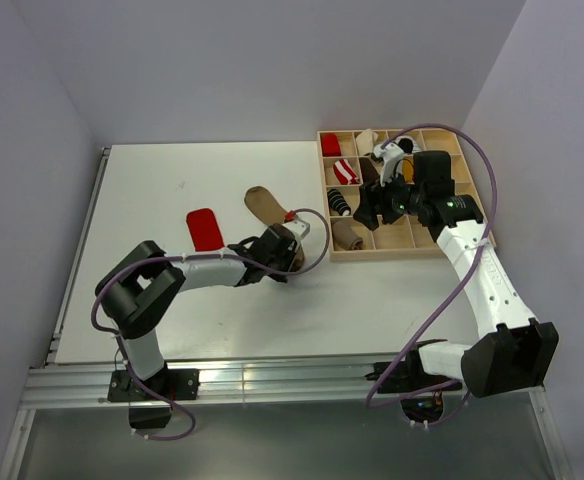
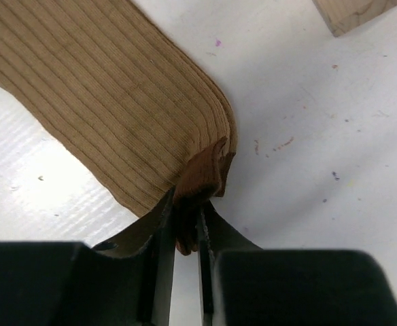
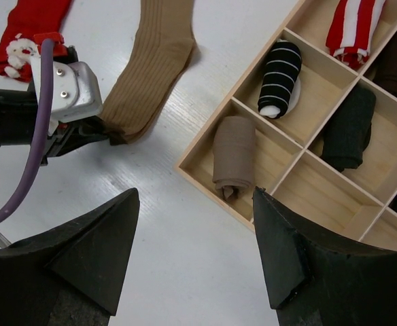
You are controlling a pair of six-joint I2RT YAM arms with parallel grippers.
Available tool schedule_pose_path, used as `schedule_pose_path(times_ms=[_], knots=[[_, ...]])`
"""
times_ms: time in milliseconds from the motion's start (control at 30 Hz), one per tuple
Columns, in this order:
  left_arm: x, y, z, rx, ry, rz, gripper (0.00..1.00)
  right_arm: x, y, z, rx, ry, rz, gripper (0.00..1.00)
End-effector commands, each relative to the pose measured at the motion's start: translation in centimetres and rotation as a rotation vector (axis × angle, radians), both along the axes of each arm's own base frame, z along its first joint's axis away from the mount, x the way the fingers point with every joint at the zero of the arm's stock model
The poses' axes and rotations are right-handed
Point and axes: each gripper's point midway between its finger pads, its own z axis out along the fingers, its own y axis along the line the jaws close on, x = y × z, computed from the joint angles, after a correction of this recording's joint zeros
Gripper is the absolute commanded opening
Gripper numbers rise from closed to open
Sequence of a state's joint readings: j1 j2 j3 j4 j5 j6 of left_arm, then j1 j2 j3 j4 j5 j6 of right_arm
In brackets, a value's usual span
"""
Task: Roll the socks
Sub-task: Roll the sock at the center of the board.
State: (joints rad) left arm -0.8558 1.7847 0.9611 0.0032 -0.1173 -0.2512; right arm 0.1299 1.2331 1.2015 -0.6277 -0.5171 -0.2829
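The tan-brown socks (image 1: 265, 207) lie flat on the white table near its middle, ribbed, shown close in the left wrist view (image 2: 110, 95) and in the right wrist view (image 3: 147, 64). My left gripper (image 1: 284, 250) is shut on the near end of the tan socks, pinching a folded brown bit (image 2: 200, 183) between its fingers. The red socks with white marks (image 1: 204, 228) lie flat to the left, also in the right wrist view (image 3: 28, 30). My right gripper (image 3: 195, 204) is open and empty, hovering over the wooden tray's left edge (image 1: 364, 215).
A wooden compartment tray (image 1: 442, 244) stands at the back right, holding rolled bundles: brown (image 3: 234, 156), black-and-white striped (image 3: 279, 75), red-and-white striped (image 3: 353, 27), dark ones (image 3: 348, 129). The tray corner shows in the left wrist view (image 2: 351, 13).
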Motion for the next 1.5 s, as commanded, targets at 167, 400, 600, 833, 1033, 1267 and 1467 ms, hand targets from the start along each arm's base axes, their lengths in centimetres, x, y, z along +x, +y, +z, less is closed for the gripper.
schedule_pose_path(times_ms=[167, 400, 600, 833, 1033, 1267, 1467], knots=[[-5.9, 0.2, -2.8, 0.014, 0.336, -0.024, 0.14, -0.1, 0.0, -0.4, -0.026, 0.004, 0.054, 0.75], [-7.8, -0.1, -3.2, -0.024, 0.486, -0.022, 0.10, -0.1, 0.5, -1.9, -0.026, 0.038, 0.112, 0.74], [-9.2, -0.3, -2.3, -0.102, 0.594, -0.016, 0.07, -0.7, 1.2, -3.8, -0.024, 0.075, 0.198, 0.74], [-10.9, -0.4, -0.6, -0.164, 0.780, -0.038, 0.07, -2.7, 1.8, -7.5, -0.088, 0.075, 0.388, 0.74], [-10.0, -0.2, 1.1, -0.284, 0.948, -0.012, 0.08, -4.9, 2.7, -11.0, -0.198, 0.027, 0.537, 0.76], [-8.8, 0.1, 1.6, -0.357, 1.074, 0.023, 0.11, -7.5, 6.1, -13.3, -0.299, -0.061, 0.671, 0.77], [-8.4, 0.4, 1.9, -0.370, 1.133, 0.023, 0.13, -7.6, 9.3, -14.3, -0.345, -0.169, 0.718, 0.80]])
